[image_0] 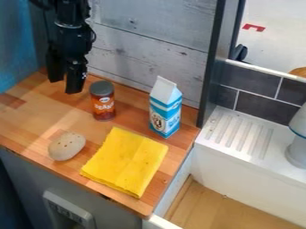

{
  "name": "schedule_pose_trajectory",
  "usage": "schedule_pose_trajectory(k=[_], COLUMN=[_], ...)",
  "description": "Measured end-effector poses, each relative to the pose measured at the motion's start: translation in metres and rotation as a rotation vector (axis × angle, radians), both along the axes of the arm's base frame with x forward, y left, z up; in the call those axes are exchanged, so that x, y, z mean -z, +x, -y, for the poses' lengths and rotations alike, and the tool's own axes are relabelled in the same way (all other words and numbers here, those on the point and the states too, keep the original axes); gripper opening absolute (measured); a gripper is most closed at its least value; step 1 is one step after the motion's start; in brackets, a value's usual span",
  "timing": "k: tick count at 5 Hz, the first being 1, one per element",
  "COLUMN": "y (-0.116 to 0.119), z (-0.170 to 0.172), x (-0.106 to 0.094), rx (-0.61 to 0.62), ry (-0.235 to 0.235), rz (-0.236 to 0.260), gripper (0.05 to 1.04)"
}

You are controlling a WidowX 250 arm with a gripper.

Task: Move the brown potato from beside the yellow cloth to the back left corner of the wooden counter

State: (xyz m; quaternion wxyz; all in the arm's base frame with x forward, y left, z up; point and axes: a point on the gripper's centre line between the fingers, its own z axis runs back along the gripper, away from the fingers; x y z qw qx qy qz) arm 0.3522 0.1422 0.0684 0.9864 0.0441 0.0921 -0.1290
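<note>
Two dark fingers [76,80] of the hand [65,86] hang down over the back left part of the wooden counter [21,123], parted, with nothing between them. Nearest to them is a small can [103,108] with a dark lid [101,88] and an orange-red label, just beside the hand on its right in the view and not touching it. It stands upright on the counter, near the grey plank wall [149,49], so its long axis runs straight up from the wood, lid end on top and printed side turned toward the camera. I would expect a stiff, light shell, smooth enough to slip if pinched off centre; a level grip across the middle of its round side, below the lid, looks surest, since its roundness lets the fingers close from any side. A hold on the lid alone might let the body swing, or the lid come away. To its right stands a blue and white carton [165,112], upright too, its peaked top uppermost; in front lie a folded yellow cloth [125,161], limp by its look, and a pale, speckled, rounded lump [67,146].
</note>
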Motion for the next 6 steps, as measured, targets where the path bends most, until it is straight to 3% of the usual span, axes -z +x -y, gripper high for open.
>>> schedule_pose_trajectory(k=[1,2,4,5,6], y=[-0.005,-0.024,-0.053,-0.056,-0.059], z=[0.002,0.011,0.03,0.056,0.077], x=[0.016,0.038,0.008,0.006,0.012], rx=[0.0,0.003,0.06,0.108,0.147], ry=[-0.017,-0.047,-0.083,-0.114,-0.13], rz=[-0.041,-0.079,-0.02,0.004,-0.017], gripper=[1.0,1.0,1.0,1.0,1.0])
